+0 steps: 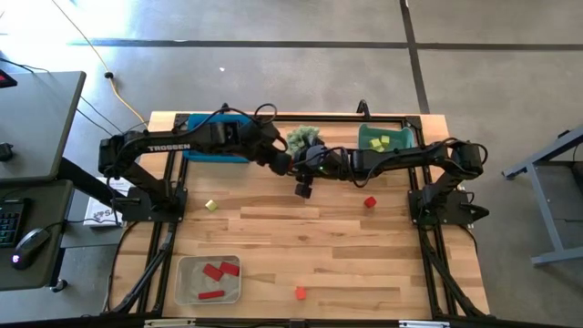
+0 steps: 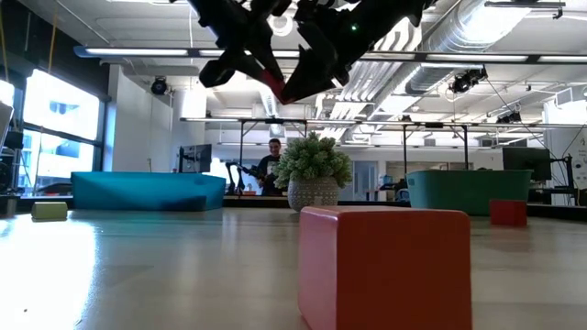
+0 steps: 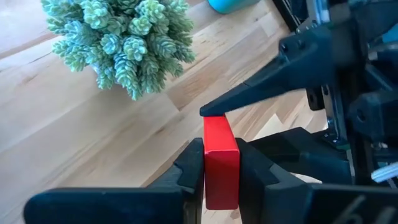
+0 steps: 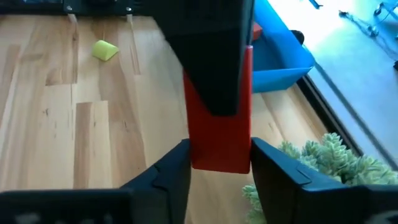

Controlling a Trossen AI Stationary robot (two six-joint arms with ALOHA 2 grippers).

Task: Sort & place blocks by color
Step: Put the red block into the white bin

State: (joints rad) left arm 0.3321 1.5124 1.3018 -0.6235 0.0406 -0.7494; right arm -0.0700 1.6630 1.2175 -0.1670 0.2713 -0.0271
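Observation:
Both grippers meet above the table's far middle, each shut on the same red block (image 3: 221, 155), a short bar held in the air. My left gripper (image 1: 288, 165) comes from the left and my right gripper (image 1: 306, 169) from the right. The low view shows a sliver of this block (image 2: 273, 84) between the dark fingers. Loose on the table lie a yellow-green block (image 1: 210, 205) and two red blocks (image 1: 370, 202), (image 1: 301, 292). The near red block fills the low view's front (image 2: 385, 266). My left gripper pinches one end of the red block by its two opposite sides (image 3: 221, 183) between its two fingers. The fingers slant down from the table's left and lie along the bar, which sticks out past them, clear of the table. My right gripper pinches the block's other end (image 4: 219, 152) between its two fingers, which slant down from the table's right and lie along the bar. One fingertip (image 3: 214, 109) lies at the bar's far end. The bar hangs clear of the table.
A spiky green plant (image 1: 307, 138) stands just behind the grippers. A blue bin (image 1: 214, 146) is at the far left. At the far right is a green bin (image 1: 369, 137) holding yellow-green blocks. A clear tray (image 1: 187, 273) at the near left holds red blocks.

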